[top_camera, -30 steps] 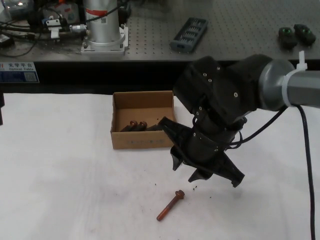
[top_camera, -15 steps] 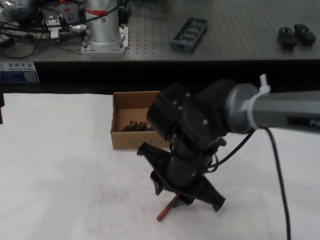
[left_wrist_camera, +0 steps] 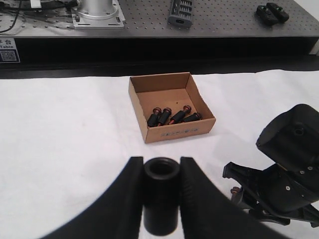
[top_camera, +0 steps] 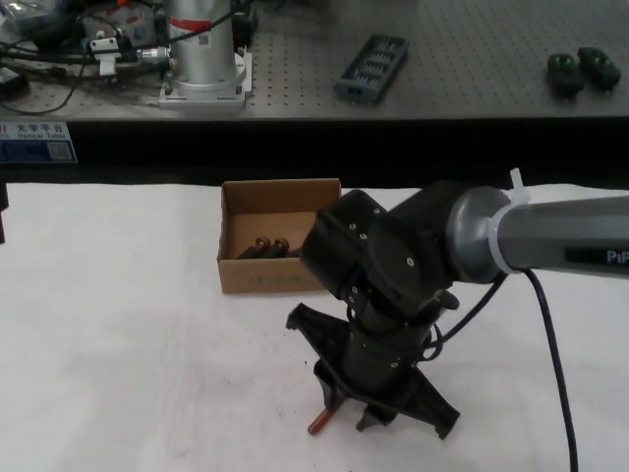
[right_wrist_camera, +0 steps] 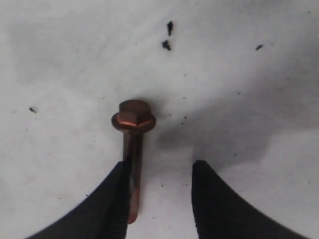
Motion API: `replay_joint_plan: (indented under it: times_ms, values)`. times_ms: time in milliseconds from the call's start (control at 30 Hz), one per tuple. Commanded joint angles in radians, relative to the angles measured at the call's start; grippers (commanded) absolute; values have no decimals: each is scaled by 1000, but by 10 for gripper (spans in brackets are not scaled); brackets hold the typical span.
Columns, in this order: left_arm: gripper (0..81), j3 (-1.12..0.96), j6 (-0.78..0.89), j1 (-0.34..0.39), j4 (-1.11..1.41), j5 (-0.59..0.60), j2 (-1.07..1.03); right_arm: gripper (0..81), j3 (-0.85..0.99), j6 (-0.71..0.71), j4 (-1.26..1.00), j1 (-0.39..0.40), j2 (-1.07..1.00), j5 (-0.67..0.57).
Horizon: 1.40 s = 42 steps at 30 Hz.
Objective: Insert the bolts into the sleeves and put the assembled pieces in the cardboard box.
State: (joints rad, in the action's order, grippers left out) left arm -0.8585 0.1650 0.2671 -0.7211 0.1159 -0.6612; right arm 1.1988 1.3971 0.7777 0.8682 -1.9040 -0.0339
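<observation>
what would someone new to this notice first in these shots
The right claw draws the eye first: it is open and down on the white cloth, with a copper bolt lying close beside one finger, in front of the cardboard box. Next comes the left claw, clamped on an upright black sleeve. Four assembled pieces lie in the box.

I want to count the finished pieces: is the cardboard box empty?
No, the cardboard box has four assembled pieces lying side by side on its floor.
</observation>
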Motion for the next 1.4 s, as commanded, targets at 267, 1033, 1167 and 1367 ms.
replay_joint_plan:
  times_ms: [267,1033,1167,1367]
  values:
    - [70,-1,16,-4,20,1,7,295,-29,50,-107,-8,-7,-20]
    - [70,-1,16,-4,18,1,20,211,-29,84,-129,-30,-83,-114]
    - [70,-1,16,-4,18,1,39,179,-29,80,-129,-37,-83,-112]
    - [70,-1,16,-4,18,1,62,39,-29,4,-129,-40,-83,-138]
